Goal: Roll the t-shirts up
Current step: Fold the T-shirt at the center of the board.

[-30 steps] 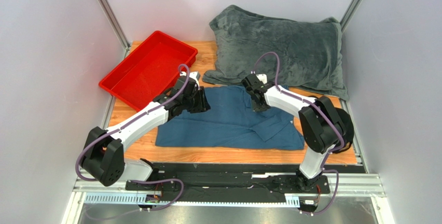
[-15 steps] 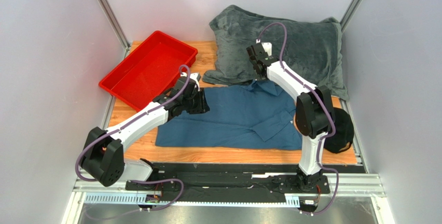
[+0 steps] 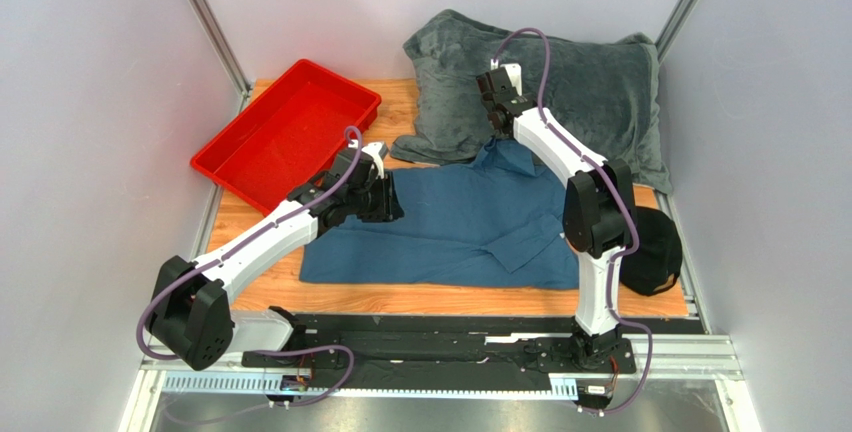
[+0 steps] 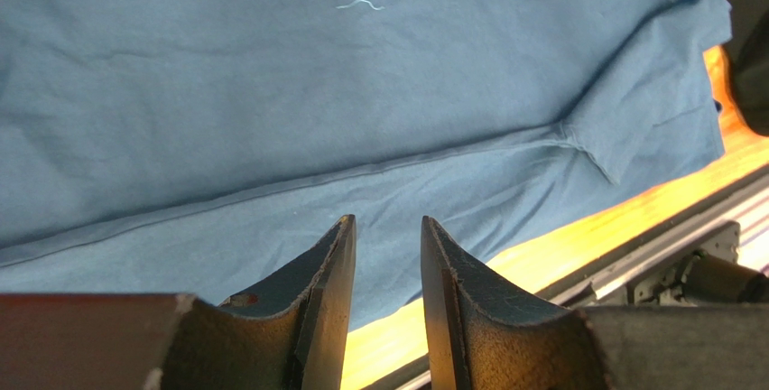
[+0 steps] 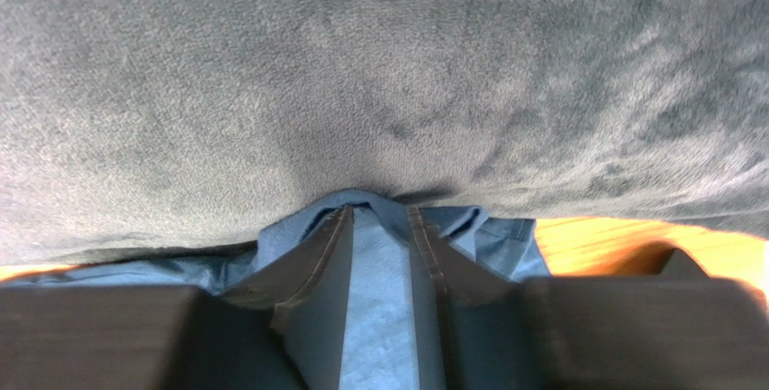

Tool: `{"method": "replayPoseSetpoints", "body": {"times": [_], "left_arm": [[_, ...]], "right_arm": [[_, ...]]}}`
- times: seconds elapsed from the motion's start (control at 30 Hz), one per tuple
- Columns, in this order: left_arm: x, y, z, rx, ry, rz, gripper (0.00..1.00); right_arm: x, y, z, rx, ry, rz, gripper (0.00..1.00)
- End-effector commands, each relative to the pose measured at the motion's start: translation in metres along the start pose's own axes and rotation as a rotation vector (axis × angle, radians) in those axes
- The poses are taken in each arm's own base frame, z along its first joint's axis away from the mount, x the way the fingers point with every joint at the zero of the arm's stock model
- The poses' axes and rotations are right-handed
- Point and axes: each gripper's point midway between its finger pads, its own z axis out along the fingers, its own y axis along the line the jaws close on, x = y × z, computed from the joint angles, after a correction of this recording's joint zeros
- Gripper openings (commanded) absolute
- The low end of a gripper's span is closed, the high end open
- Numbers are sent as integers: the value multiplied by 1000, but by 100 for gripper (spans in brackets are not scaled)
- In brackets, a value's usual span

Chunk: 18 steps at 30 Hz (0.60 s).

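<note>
the left arm (image 3: 260, 237) reaches from the near left corner toward the middle of the counter (image 3: 400, 297), its wrist over the left edge of the t-shirt (image 3: 450, 222); its fingers (image 4: 329, 273) stand slightly apart with nothing between them, well above the cloth. the right arm (image 3: 590, 192) rises straight up from the near right, then stretches far out over the grey blanket (image 3: 570, 82) at the far right corner; its fingers (image 5: 307, 273) are parted, blue cloth bunched around their tips against the blanket. the t-shirt lies spread across the middle of the counter, its far edge drawn up onto the blanket's near edge. the red tray (image 3: 290, 132) sits at the far left corner, its red floor in plain view.
</note>
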Motion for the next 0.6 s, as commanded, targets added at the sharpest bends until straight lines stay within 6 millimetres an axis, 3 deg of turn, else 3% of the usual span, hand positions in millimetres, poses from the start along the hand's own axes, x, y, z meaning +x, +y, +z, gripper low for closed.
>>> {"method": "replayPoseSetpoints", "body": {"times": [0.0,0.27,0.5,0.57], "left_arm": [[-4,-17,-8,88,-11,36,42],[5,-40,0,224,37,44,42],[12,-56,6,280,63,45,42],[16,-63,9,298,73,56,42]], "right_arm": [[-24,3,-3,-6,-81,2,38],[-34,-10,-21,-13,-94,57,44],[-5,-20,-26,-82,1,149,44],[-5,-25,-37,-95,-4,175,44]]}}
